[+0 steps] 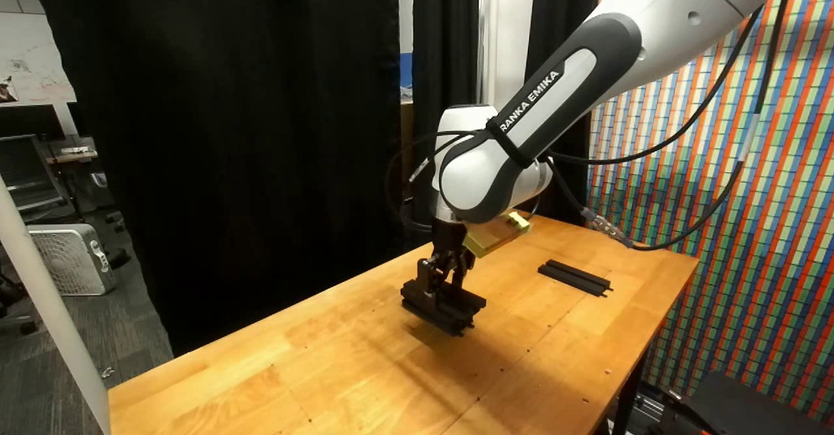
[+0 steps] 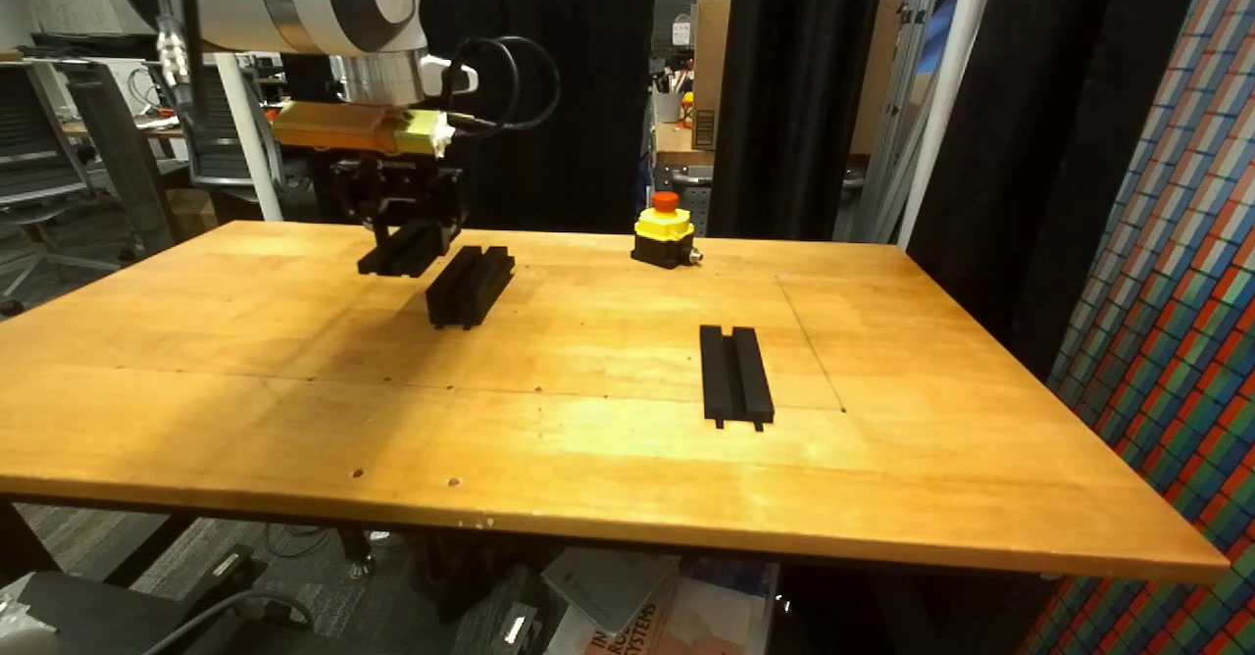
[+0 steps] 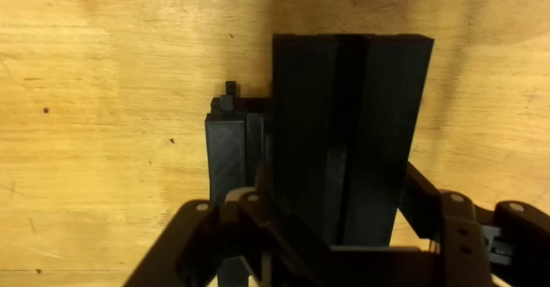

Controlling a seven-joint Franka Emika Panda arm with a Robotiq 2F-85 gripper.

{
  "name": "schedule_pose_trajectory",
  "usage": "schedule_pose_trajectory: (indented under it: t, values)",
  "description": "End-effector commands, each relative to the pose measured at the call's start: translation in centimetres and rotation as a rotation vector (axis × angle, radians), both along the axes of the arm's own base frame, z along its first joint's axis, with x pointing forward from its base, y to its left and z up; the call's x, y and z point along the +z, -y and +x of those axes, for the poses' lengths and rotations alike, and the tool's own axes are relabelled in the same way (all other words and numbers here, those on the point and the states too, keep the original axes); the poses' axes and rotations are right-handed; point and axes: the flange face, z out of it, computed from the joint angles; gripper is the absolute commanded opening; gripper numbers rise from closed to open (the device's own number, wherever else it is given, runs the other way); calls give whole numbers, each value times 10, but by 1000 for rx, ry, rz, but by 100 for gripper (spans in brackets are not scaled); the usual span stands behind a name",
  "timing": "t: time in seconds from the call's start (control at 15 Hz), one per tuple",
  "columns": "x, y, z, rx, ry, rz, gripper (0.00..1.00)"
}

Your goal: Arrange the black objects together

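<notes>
Nearest the wrist camera is the gripper (image 3: 337, 184), its fingers on either side of a grooved black bar (image 3: 305, 128). They hold it between them, and in an exterior view the bar hangs above the table (image 2: 627, 469), roughly level. Just beside it stands a black stack (image 2: 469, 287), which looks like two more bars, one on top of the other, with small pegs at one end. In the wrist view the held bar covers part of this stack; whether the two touch, I cannot tell. Another black bar (image 2: 753, 380) lies flat on the table, well apart from the stack, two short pegs sticking out of one end; both exterior views show it. Toward the far edge of the table in an exterior view, a red button (image 2: 665, 203) tops a yellow and black box (image 2: 664, 226). Above the gripper, the robot arm (image 1: 550, 99) slants down, with a yellow case (image 2: 358, 128) at its wrist. A black curtain (image 1: 228, 129) hangs behind the table, a colorful checked backdrop (image 1: 677, 194) runs along the right of both exterior views, and a white fan (image 1: 68, 266) stands on the floor.
</notes>
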Motion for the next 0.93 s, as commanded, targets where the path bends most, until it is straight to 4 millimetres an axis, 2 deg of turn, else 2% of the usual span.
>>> schedule_pose_trajectory:
  t: [0.0,0.47,0.87]
  values:
    - [-2,-4,15,103,15,28,45]
    - [-12,1,41,141,22,29,45]
    - [-20,17,63,119,28,32,45]
